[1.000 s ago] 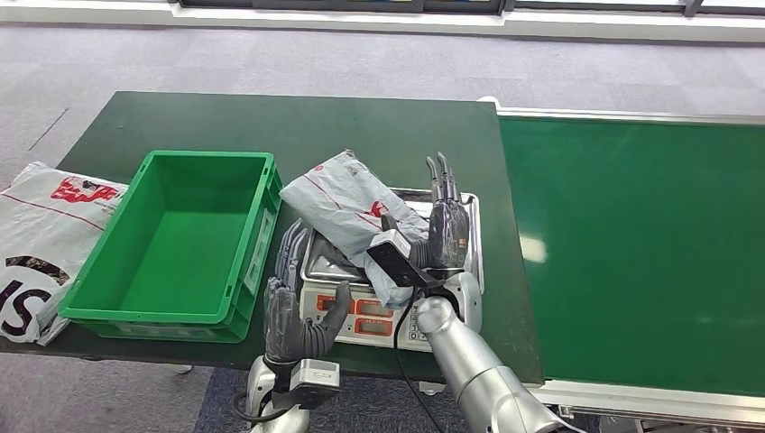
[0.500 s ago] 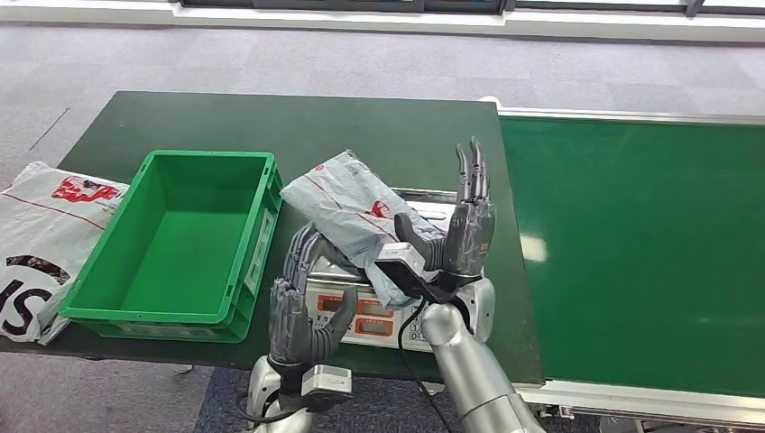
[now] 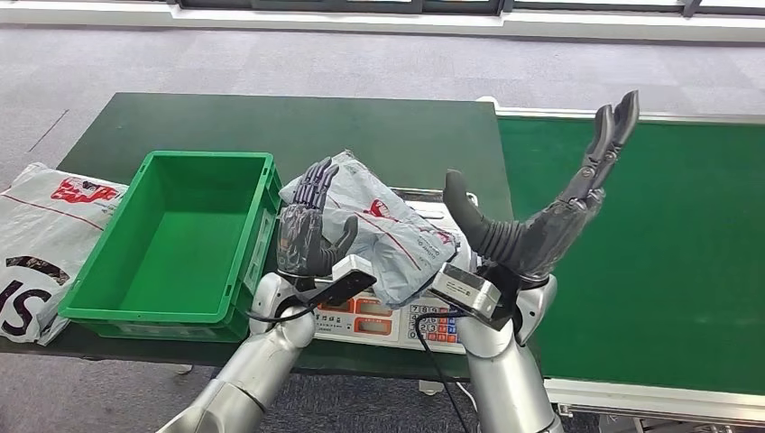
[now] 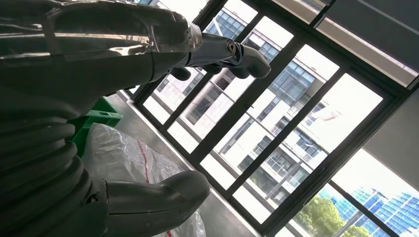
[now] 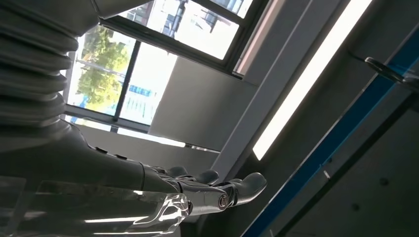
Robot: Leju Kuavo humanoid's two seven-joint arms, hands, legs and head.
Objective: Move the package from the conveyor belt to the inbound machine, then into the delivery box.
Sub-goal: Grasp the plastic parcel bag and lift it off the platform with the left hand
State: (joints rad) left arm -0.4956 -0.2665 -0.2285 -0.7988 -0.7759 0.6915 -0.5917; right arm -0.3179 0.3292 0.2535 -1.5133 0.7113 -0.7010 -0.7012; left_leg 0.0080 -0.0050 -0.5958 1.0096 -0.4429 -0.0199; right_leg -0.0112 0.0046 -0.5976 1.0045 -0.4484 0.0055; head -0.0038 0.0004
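The grey plastic package (image 3: 397, 236) lies tilted on the inbound machine (image 3: 397, 317), a silver scale with a red display, hanging over its left and front sides. My left hand (image 3: 309, 233) is raised at the package's left end with its fingers apart and its thumb close to the wrap; I cannot tell if it touches. My right hand (image 3: 541, 216) is lifted to the right of the package, open, fingers pointing up over the conveyor belt (image 3: 649, 244) edge. The left wrist view has my left hand (image 4: 99, 74) above the package (image 4: 128, 158). My right hand (image 5: 148, 190) holds nothing.
The green delivery box (image 3: 90, 307) stands left of the scale, with nothing in it, and its corner (image 4: 96, 116) appears in the left wrist view. White printed bags (image 3: 41, 239) lie at the table's left edge. The dark green table (image 3: 298, 126) stretches behind.
My right hand has moved away from the package, risen and swung right toward the belt. My left hand has moved across from the table's front edge to the package's left end.
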